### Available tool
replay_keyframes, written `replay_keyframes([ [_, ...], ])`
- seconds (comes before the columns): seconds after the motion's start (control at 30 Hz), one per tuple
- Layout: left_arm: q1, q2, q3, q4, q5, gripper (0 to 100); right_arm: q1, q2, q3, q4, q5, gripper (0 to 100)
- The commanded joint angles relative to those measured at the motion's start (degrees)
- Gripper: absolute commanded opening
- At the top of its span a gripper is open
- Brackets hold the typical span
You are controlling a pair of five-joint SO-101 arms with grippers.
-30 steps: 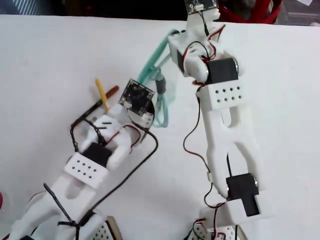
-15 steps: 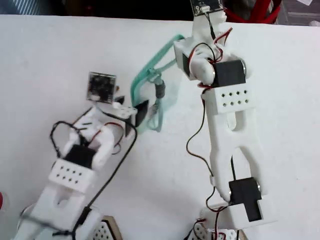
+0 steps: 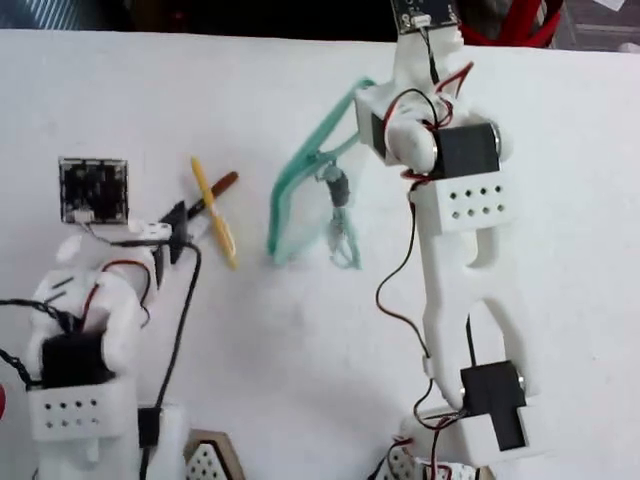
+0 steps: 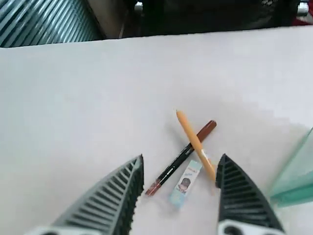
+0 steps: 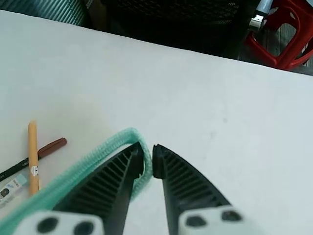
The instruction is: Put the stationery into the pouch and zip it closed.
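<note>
A teal mesh pouch (image 3: 300, 190) stands tilted on the white table, one edge lifted. My right gripper (image 5: 148, 152) is shut on the pouch's rim (image 5: 93, 164). A yellow pen (image 3: 214, 212) lies crossed over a brown pen (image 3: 222, 183) to the left of the pouch. In the left wrist view a small blue eraser-like piece (image 4: 185, 182) lies beside the yellow pen (image 4: 194, 143) and the brown pen (image 4: 180, 157). My left gripper (image 4: 181, 159) hangs open just short of them, nothing between its fingers; from above the left gripper (image 3: 183, 222) sits left of the pens.
The right arm (image 3: 465, 250) stretches along the table's right half, with its cable (image 3: 400, 290) hanging beside it. A red stool (image 5: 286, 29) and dark furniture stand beyond the table's far edge. Bare table surface (image 3: 290, 340) lies between the two arms.
My left arm has pulled back from the pouch to the left and toward the near edge, uncovering the pens. The right arm has tipped the pouch up slightly.
</note>
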Motion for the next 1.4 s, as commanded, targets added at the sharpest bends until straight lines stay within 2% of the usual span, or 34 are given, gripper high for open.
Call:
replay_keyframes([
  [0.0, -0.66, 12.44, -7.12, 0.18, -8.88, 23, -0.13, -3.65, -0.09, 1.36, -0.88, 1.8],
  [0.07, -0.84, 23.08, -11.87, 0.53, -9.58, 23, -0.31, -4.35, -0.09, 1.36, -0.88, 1.8],
  [0.13, -0.84, 34.24, -17.49, 0.7, -6.07, 23, -0.4, -4.09, -0.09, 1.27, -0.88, 1.8],
  [0.27, 0.75, 54.11, -30.15, 1.67, 7.91, 23, -0.4, -3.03, -0.09, 1.1, -0.88, 1.8],
  [0.43, 2.33, 70.64, -42.81, 2.64, 24.7, 23, -0.4, -0.4, 0.0, 1.45, -0.88, 1.8],
  [0.57, 1.98, 80.84, -49.85, 2.37, 32.35, 23, -0.31, 1.8, 0.0, 1.45, -0.88, 1.8],
  [0.63, 1.98, 85.05, -53.27, 2.37, 33.32, 22, -0.4, 2.07, 0.0, 1.45, -0.88, 1.8],
  [0.8, 2.33, 93.49, -62.42, 2.55, 32.97, 12, -0.4, 2.15, 0.0, 1.45, -0.88, 1.8],
  [1.2, 4.18, 103.08, -74.02, 7.74, 33.14, 14, -0.22, 2.59, 0.0, 1.98, -0.88, 1.8],
  [1.37, 4.26, 102.29, -77.71, 13.1, 33.05, 2, 0.04, 2.59, 0.0, 2.15, -0.88, 1.8],
])
